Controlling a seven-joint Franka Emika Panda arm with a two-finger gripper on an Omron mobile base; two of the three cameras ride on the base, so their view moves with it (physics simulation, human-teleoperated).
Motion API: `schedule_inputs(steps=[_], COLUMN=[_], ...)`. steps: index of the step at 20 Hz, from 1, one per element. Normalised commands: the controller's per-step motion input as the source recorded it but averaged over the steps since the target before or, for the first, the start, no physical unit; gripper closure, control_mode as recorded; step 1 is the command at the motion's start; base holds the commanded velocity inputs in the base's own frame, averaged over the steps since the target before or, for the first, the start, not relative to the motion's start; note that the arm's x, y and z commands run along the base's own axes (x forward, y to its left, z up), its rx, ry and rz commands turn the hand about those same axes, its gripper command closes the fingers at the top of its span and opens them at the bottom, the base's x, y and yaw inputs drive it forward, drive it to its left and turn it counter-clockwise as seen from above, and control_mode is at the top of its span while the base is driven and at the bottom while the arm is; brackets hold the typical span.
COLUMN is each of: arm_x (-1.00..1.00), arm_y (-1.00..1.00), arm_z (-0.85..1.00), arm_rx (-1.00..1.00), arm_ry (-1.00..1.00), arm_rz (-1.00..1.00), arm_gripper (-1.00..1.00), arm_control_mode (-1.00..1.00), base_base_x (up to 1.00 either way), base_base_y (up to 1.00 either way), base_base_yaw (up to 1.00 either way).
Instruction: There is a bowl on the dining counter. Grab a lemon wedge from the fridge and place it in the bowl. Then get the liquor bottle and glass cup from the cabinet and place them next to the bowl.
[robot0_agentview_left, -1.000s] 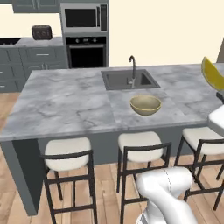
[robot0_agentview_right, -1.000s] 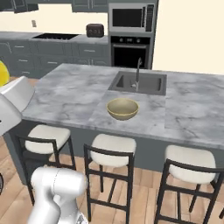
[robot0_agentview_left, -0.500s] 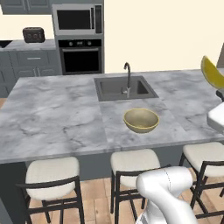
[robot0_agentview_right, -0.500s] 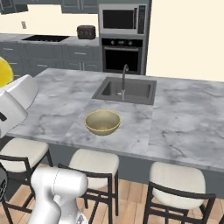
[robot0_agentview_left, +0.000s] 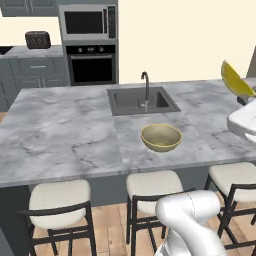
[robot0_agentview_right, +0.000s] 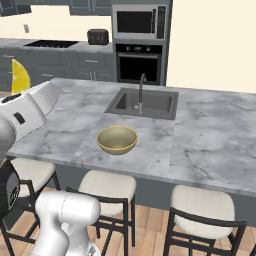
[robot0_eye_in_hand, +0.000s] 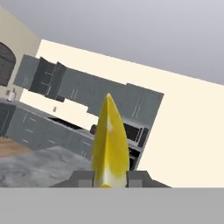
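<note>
From the left base view, the yellow lemon wedge (robot0_agentview_left: 236, 80) sticks up at the far right edge, held high above the grey marbled dining counter (robot0_agentview_left: 60, 135), while the round tan bowl (robot0_agentview_left: 161, 137) sits near the counter's front edge, just in front of the dark sink (robot0_agentview_left: 142, 101). Wedge and bowl are well apart, so I'd worry about a release made too early, dropping the wedge on the stone or rolling it off the edge.

From the right base view, the wedge (robot0_agentview_right: 20, 76) shows at the left edge above the white forearm, which slants up and away from the bowl (robot0_agentview_right: 117, 139).

In the hand view, the gripper (robot0_eye_in_hand: 109, 178) is pinched narrowly on the wedge's base (point upward), the hand aimed level across the room rather than down
</note>
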Motion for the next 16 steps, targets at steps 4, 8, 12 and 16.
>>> schedule_inputs(steps=[4, 8, 12, 16], arm_x=[0.82, 0.78, 0.51, 0.34], arm_y=[-0.19, -0.19, -0.17, -0.08], arm_z=[-0.12, -0.33, -0.51, -0.65], arm_rx=[0.14, 0.11, 0.07, 0.02], arm_ry=[0.58, 0.73, 0.68, 0.61], arm_rz=[0.0, 0.0, 0.0, 0.0], arm_gripper=[1.0, 1.0, 1.0, 1.0], arm_control_mode=[-1.0, -1.0, -1.0, -1.0], base_base_x=[0.0, 0.0, 0.0, 0.0], base_base_y=[0.0, 0.0, 0.0, 0.0], base_base_yaw=[0.0, 0.0, 0.0, 0.0])
